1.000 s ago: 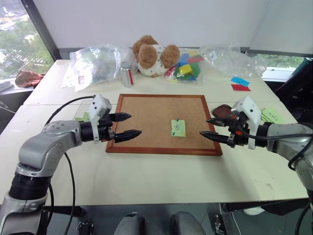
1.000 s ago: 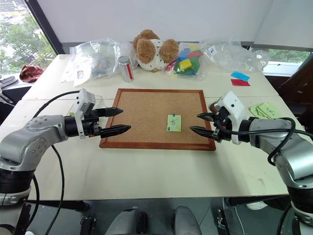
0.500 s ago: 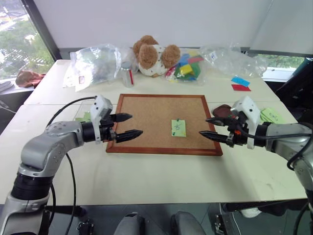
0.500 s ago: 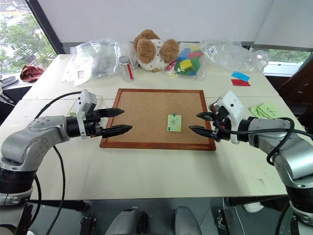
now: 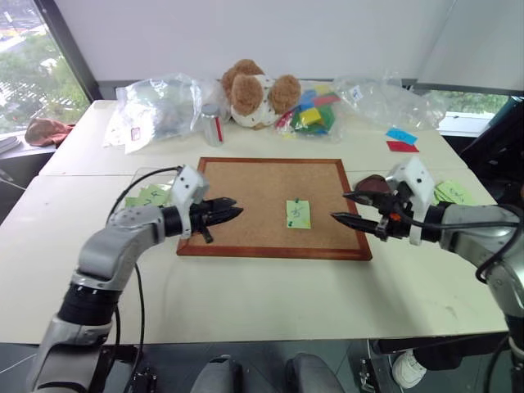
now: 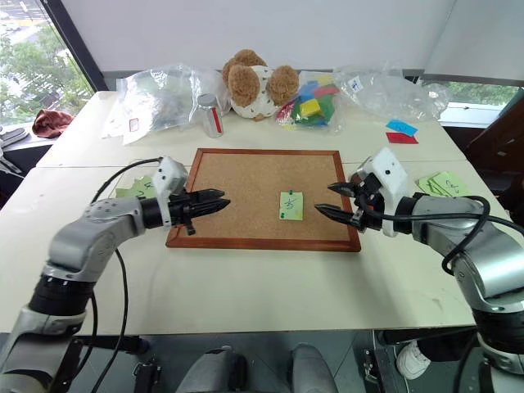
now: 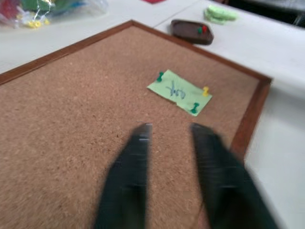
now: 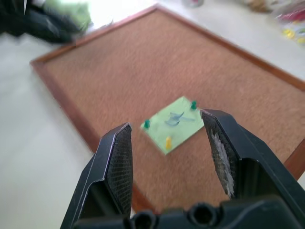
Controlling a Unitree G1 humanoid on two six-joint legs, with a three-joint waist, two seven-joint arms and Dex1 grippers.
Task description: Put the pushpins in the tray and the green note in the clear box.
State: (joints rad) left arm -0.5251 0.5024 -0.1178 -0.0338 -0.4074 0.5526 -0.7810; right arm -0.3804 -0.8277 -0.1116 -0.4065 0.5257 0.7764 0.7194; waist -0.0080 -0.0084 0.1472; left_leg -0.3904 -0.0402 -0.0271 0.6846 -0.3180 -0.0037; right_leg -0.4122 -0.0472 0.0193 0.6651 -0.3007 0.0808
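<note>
The left gripper (image 5: 231, 214), fingers closing with nothing between them, hovers over the corkboard's (image 5: 254, 196) nine o'clock edge. The green note (image 5: 298, 214) lies pinned by pushpins (image 7: 194, 109) toward the board's four o'clock. The right gripper (image 5: 347, 206), fingers open, hangs at the three o'clock edge; the tray (image 7: 191, 31) sits just beyond.

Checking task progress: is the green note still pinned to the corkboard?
Pinned: the green note lies flat on the corkboard with three pushpins in it.
</note>
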